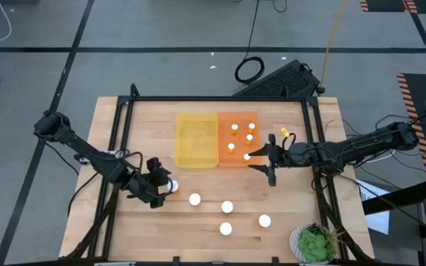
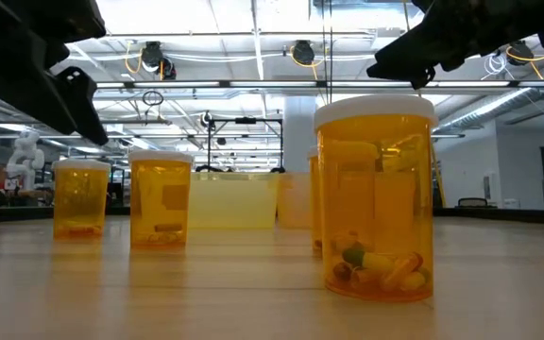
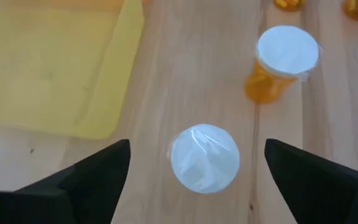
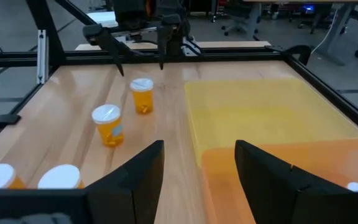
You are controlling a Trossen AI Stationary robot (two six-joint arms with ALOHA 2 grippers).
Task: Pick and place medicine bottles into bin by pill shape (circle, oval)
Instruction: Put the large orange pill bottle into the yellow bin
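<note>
High view: the left gripper [image 1: 163, 186] hangs over a medicine bottle [image 1: 171, 186] on the counter [image 1: 146, 125], just off the near corner of the yellow bin [image 1: 197, 140]. Left wrist view confirms it: fingers spread wide, the bottle's white cap [image 3: 204, 157] centred between them, not yet touched. Four more bottles [image 1: 226, 207] stand loose on the counter nearer the front edge; five white caps already show inside the orange bin [image 1: 237, 118].

The right gripper [image 1: 269, 164] sits at the near edge of the orange bin, fingers apart and holding nothing.

Handling judgement: the bottles are rigid plastic, light, with only a few pills at the bottom, as the low view's nearest bottle [image 2: 376, 198] shows. Smooth round walls may slip or rotate under a loose pinch, and an upright bottle would tip easily if nudged off-centre. The soundest hold is across the body just below the cap, squarely on the diameter, with moderate squeeze.
</note>
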